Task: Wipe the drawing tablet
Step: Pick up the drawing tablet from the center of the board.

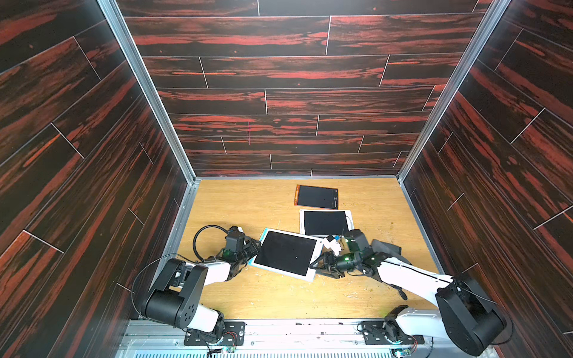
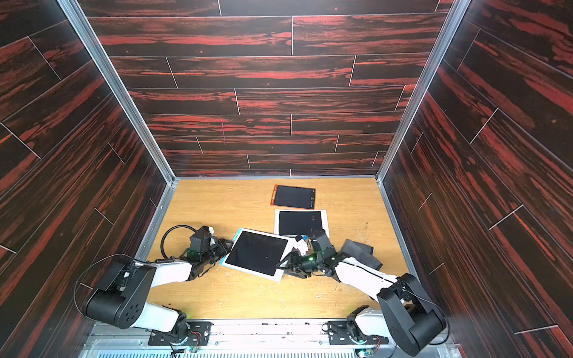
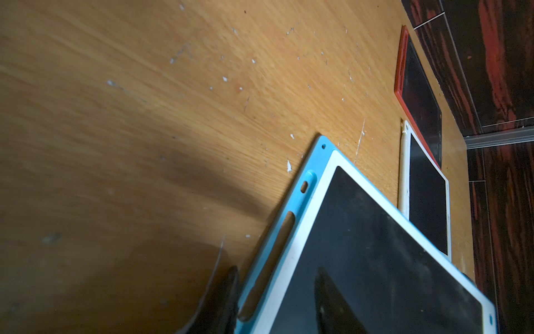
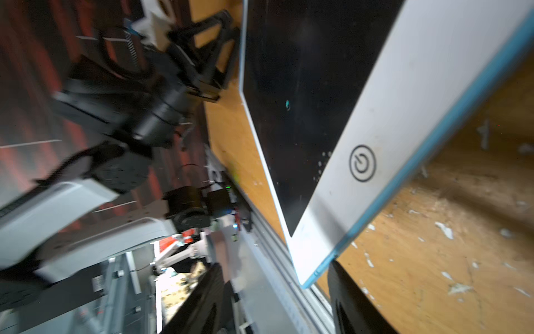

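The left fingers (image 3: 222,289) straddle the left edge of the blue-edged drawing tablet (image 1: 286,252). One lies outside the blue rim, and a dark shape over the black screen seems to be the other. Whether they pinch the rim I cannot tell. The left gripper (image 1: 254,248) meets that edge near the middle of the table (image 1: 242,204).

The right fingers (image 4: 352,300) stand apart with the tablet's near right corner between them. One is just beside the blue rim and the other is clear of the screen side. The right gripper (image 1: 316,268) is well above the table at that corner, close to the power symbol (image 4: 362,163) on the white border. There the tablet looks raised off the wood, with shadow beneath it.

The tablet sits askew in both top views, and its far right corner reaches the near edge of a white drawing tablet (image 1: 325,221). Whether they overlap is unclear. The right wrist hides the white tablet's near right corner, and a white stylus (image 3: 403,173) runs along one side of it. Just beyond it, towards the far edge, lies an orange-framed drawing tablet (image 1: 317,197). A dark grey cloth (image 1: 386,248) lies crumpled towards the table's right edge, partly covered by the right arm and touched by neither gripper.
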